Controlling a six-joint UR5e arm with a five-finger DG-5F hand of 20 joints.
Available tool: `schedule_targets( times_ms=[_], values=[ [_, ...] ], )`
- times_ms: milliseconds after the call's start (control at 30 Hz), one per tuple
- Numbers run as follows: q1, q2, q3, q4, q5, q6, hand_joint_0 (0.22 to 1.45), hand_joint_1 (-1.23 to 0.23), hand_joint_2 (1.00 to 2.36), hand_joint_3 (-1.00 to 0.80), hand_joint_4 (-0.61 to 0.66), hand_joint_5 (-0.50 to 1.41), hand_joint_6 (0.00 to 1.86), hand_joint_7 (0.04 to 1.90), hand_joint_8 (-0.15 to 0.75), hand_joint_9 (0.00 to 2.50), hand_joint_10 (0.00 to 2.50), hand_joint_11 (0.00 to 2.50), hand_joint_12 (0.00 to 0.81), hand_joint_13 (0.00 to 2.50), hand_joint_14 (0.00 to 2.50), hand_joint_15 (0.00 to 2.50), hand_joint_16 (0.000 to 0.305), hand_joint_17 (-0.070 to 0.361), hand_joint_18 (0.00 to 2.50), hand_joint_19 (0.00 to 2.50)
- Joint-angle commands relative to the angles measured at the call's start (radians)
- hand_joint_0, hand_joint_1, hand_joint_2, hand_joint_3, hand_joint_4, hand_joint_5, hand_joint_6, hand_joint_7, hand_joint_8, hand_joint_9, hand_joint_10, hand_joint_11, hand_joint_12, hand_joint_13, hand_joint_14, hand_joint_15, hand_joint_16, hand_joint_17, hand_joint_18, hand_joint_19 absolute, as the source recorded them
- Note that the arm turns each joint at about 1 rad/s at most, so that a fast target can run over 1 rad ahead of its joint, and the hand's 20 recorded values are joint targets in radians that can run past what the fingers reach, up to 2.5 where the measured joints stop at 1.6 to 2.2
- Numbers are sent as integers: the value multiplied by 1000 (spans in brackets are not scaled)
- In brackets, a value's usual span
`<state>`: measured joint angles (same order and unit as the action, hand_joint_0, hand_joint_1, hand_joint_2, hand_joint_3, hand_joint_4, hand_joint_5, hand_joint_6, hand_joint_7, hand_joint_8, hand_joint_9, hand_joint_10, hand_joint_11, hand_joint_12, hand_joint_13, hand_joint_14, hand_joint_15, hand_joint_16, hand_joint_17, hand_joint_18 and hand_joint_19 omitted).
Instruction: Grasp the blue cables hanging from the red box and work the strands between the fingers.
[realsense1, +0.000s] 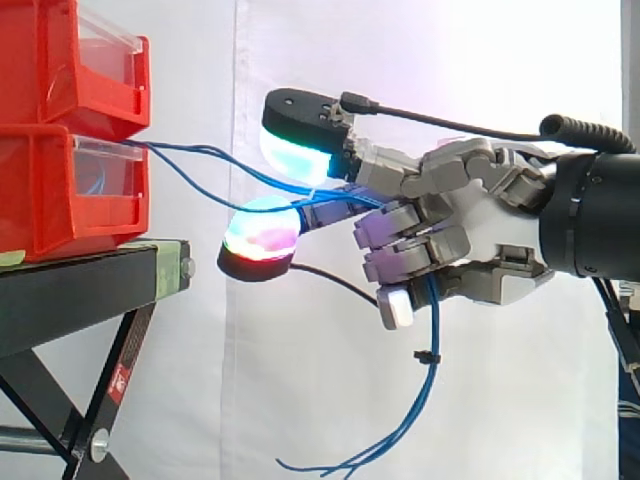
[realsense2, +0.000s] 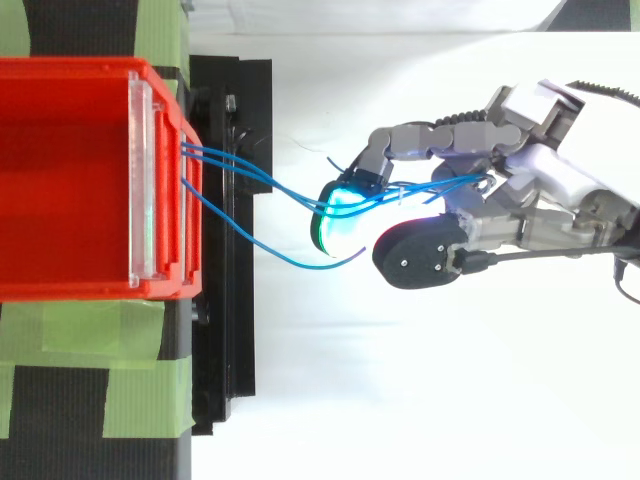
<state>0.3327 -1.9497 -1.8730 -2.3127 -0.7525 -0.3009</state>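
Several thin blue cables (realsense1: 432, 372) leave the lower red box (realsense1: 60, 195) and run right to my hand (realsense1: 480, 230). The hand is shut on them. The strands pass between two glowing fingertips (realsense1: 298, 152) and under the curled fingers. Below the palm their loose ends hang down. In the top view the blue cables (realsense2: 245, 172) cross the gap from the red box (realsense2: 186, 235) to the hand (realsense2: 545, 195). They pass over a cyan-green pad (realsense2: 338, 215). One strand (realsense2: 322, 264) takes a wider curve to the hand.
A second red box (realsense1: 60, 60) sits on top of the lower one. Both rest on a black stand (realsense1: 80, 290) with green tape (realsense2: 100, 370) on it. A white curtain hangs behind.
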Motion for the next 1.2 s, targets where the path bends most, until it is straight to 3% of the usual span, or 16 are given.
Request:
schedule_targets(
  times_ms=[0, 567, 1000, 1167],
  values=[
    [0, 0, 0, 0, 1, -1, 838, -604, 1011, -742, 281, 588, 17, 1268, 532, 1780, 2500, 2500, 684, 1959, 2500, 1706, 243, 182, 2500, 603],
    [-32, 0, 2, -13, 13, -4, 845, -603, 1012, -714, 281, 529, 16, 1277, 532, 1780, 2500, 2500, 684, 1959, 2500, 1706, 243, 182, 2500, 603],
    [-32, 9, 20, -17, 7, -7, 854, -616, 1016, -619, 280, 520, 15, 1280, 532, 1780, 2500, 2500, 684, 1959, 2500, 1706, 243, 182, 2500, 603],
    [-34, 34, 28, -22, 7, -53, 859, -622, 1016, -603, 281, 518, 14, 1284, 532, 1780, 2500, 2500, 684, 1959, 2500, 1706, 243, 182, 2500, 603]
  ],
)
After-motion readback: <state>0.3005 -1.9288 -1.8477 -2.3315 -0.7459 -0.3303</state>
